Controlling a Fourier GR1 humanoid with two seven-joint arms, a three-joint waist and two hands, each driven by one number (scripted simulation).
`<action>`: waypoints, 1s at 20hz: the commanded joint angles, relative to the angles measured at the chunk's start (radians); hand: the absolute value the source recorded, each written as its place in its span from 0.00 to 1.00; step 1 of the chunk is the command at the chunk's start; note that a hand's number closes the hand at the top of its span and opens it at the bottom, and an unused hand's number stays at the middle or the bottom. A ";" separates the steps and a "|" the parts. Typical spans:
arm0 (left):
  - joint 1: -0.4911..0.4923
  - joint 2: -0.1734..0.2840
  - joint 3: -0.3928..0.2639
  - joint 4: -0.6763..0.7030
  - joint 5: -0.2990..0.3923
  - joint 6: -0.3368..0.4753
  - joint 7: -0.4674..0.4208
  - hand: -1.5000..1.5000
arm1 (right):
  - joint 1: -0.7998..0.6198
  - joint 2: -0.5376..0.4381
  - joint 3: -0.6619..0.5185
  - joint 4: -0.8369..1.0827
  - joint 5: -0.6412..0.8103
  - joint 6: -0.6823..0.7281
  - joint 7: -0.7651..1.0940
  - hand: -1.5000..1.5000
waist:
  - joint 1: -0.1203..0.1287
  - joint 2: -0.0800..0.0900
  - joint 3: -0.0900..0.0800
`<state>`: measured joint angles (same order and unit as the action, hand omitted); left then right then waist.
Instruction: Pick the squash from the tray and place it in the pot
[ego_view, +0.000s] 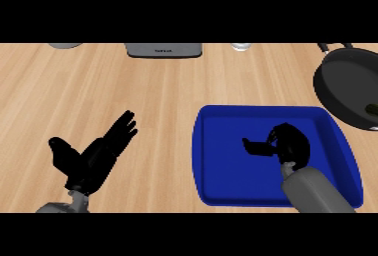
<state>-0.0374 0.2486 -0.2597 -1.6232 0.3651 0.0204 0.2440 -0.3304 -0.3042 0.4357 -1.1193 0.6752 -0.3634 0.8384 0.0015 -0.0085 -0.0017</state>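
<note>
Squash (371, 108) already in pot (341, 87) at right edge, mostly cut off, long axis not readable. Right robot hand (286, 145) over blue tray (221, 150), fingers curled, holding nothing. Left robot hand (96, 155) spread, resting over desk (111, 90).

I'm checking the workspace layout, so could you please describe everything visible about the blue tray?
The blue tray is a glossy, plastic-looking rectangle with rounded corners and a raised rim, lying flat on the wooden counter, left of the dark pot. The right hand hangs over its middle, hiding part of the floor.
</note>
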 joint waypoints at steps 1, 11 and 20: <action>0.002 0.000 0.006 -0.002 -0.001 0.005 -0.004 0.50 | 0.053 -0.176 0.061 -0.013 -0.021 0.136 -0.238 1.00 | -0.020 0.011 0.008; 0.035 0.004 0.032 0.000 0.003 0.023 -0.013 0.50 | 0.056 -0.638 -0.167 -0.045 -0.243 0.212 -0.870 1.00 | -0.082 -0.003 0.011; 0.033 0.001 0.028 -0.022 -0.002 0.025 -0.015 0.50 | 0.021 -0.860 -0.459 0.099 -0.578 0.440 -1.420 1.00 | -0.065 0.004 0.013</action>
<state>0.0062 0.2565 -0.2255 -1.6352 0.3688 0.0400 0.2290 -0.2936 -1.0786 0.0863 -1.0843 0.2244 -0.0257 -0.3676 -0.0707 -0.0087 0.0107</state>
